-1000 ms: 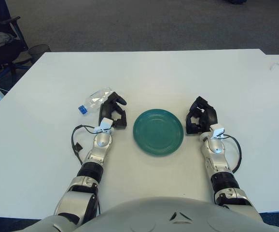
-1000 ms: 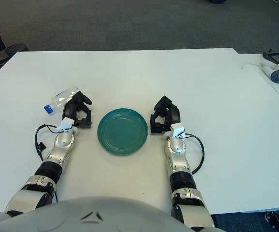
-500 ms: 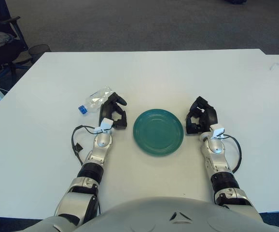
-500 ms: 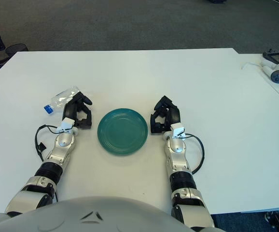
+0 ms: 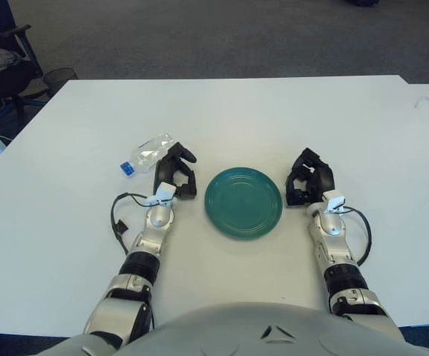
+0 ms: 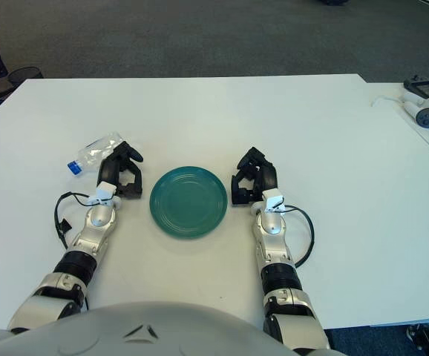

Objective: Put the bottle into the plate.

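A clear plastic bottle (image 5: pixel 147 153) with a blue cap lies on its side on the white table, left of the green plate (image 5: pixel 243 202). My left hand (image 5: pixel 176 172) rests on the table just right of the bottle, between it and the plate, fingers curled and holding nothing. My right hand (image 5: pixel 308 178) rests on the table just right of the plate, fingers curled and empty. The plate is empty.
The white table (image 5: pixel 274 111) stretches far ahead. A second table at the right carries a small white device (image 6: pixel 425 113) and a dark one. A chair (image 5: pixel 3 63) and a bin stand off the far left corner.
My left hand has shifted very slightly to the right. The bottle, plate and right hand have not moved.
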You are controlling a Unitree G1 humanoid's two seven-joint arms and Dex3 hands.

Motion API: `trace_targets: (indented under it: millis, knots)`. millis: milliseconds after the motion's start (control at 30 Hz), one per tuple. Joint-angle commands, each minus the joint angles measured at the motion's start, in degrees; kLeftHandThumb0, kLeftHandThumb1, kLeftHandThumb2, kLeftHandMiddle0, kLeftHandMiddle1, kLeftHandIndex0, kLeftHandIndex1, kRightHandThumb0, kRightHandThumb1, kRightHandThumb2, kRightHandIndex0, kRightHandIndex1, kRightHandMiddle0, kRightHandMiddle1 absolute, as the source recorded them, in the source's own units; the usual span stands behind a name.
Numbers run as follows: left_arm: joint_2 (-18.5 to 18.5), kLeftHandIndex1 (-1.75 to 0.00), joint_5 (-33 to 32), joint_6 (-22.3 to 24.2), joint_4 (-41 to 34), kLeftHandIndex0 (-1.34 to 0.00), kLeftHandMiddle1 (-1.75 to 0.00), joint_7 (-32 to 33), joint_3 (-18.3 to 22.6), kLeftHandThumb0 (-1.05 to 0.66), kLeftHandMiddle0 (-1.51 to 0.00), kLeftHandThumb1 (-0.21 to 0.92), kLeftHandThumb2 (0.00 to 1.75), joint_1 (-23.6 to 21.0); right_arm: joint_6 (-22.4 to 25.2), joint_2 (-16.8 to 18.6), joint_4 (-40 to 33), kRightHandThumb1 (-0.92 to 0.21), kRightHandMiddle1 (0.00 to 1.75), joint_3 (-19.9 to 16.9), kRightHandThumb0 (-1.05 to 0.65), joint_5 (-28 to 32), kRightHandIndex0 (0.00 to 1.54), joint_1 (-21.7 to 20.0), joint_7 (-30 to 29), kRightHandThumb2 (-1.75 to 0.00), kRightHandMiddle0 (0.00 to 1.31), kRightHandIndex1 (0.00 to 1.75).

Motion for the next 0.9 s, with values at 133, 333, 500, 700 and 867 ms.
trace_targets:
  millis: [133, 333, 500, 700, 867]
  knots:
    - [0.40, -1.75, 7.32, 0.11, -18.44, -0.66, -1.66, -1.01, -4.51, 0.00, -0.90, -0.04, 1.69, 6.16, 5.55, 1.06, 9.08, 0.07, 1.75, 0.04, 0.00, 0.60, 0.96, 5.98, 1.50, -1.69, 0.70, 1.55]
    - [4.99, -1.75, 9.78, -6.05, -27.20, -0.65, -1.61, 0.21, -0.28, 0.00, -0.91, -0.03, 1.67, 3.98, 4.39, 1.24, 9.91, 0.07, 1.75, -0.24, 0.00, 1.22, 0.93, 5.38, 2.92, -1.71, 0.69, 1.62]
    - [5.52, -1.75, 11.00, -10.55, -29.53, -0.64, -1.61, 3.25, 2.93, 0.00, -0.90, -0.01, 1.65, 2.28, 3.74, 1.48, 10.35, 0.06, 1.75, -0.35, 0.00, 0.49, 0.89, 5.05, 1.93, -1.73, 0.67, 1.70]
    - [5.10, -1.75, 13.97, -13.39, -31.37, -0.62, -1.62, 6.13, 4.45, 0.00, -0.88, 0.01, 1.63, -1.64, 4.90, 1.45, 10.26, 0.05, 1.75, -0.05, 0.00, -0.48, 0.92, 4.81, 0.41, -1.70, 0.66, 1.64]
    - [6.29, -1.75, 15.09, -16.24, -31.35, -0.62, -1.64, 6.45, 4.93, 0.00, -0.87, 0.01, 1.63, -3.53, 5.54, 1.45, 10.54, 0.06, 1.75, 0.11, 0.00, -0.43, 0.94, 4.42, 0.19, -1.69, 0.68, 1.58]
